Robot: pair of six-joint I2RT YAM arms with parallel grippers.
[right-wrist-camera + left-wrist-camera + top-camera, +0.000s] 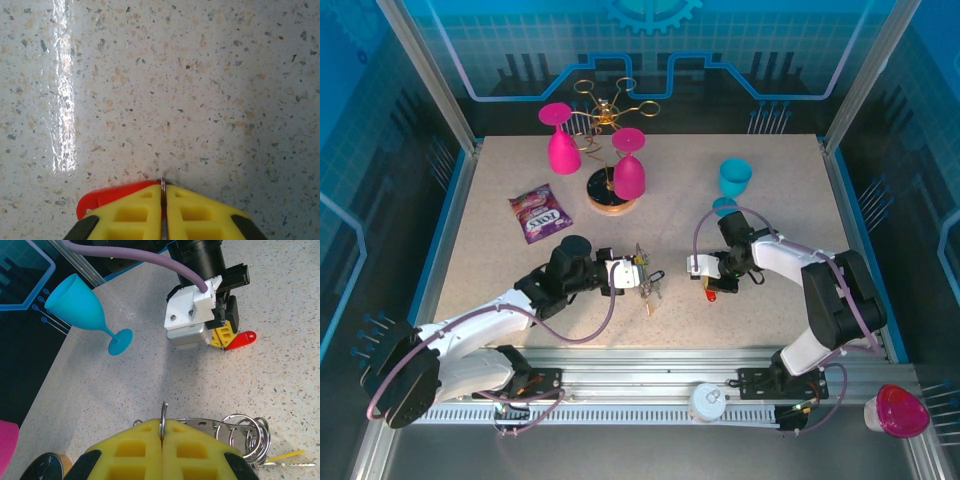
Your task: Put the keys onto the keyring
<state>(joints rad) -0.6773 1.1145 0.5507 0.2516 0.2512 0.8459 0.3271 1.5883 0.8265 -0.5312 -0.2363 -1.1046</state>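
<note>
My left gripper (638, 272) is shut on the keyring (163, 415), a thin metal ring that stands edge-on between the yellow pads (135, 447). Small silvery rings (248, 432) and a yellow tag (285, 456) hang from it at the right, held well above the table. This bunch of keys (650, 290) shows in the top view too. My right gripper (163, 187) is down at the table, shut on a thin metal piece of a key with a red tag (105, 196). Seen from the left wrist, the right gripper (223, 335) and red tag (242, 338) lie a short way ahead.
A blue glass (734, 178) stands at the back right. Two pink glasses (563, 150) hang on a gold wire rack (605, 110) with a round wooden base (610, 200). A purple candy bag (540, 213) lies at the left. A pink cup (898, 410) sits off the table.
</note>
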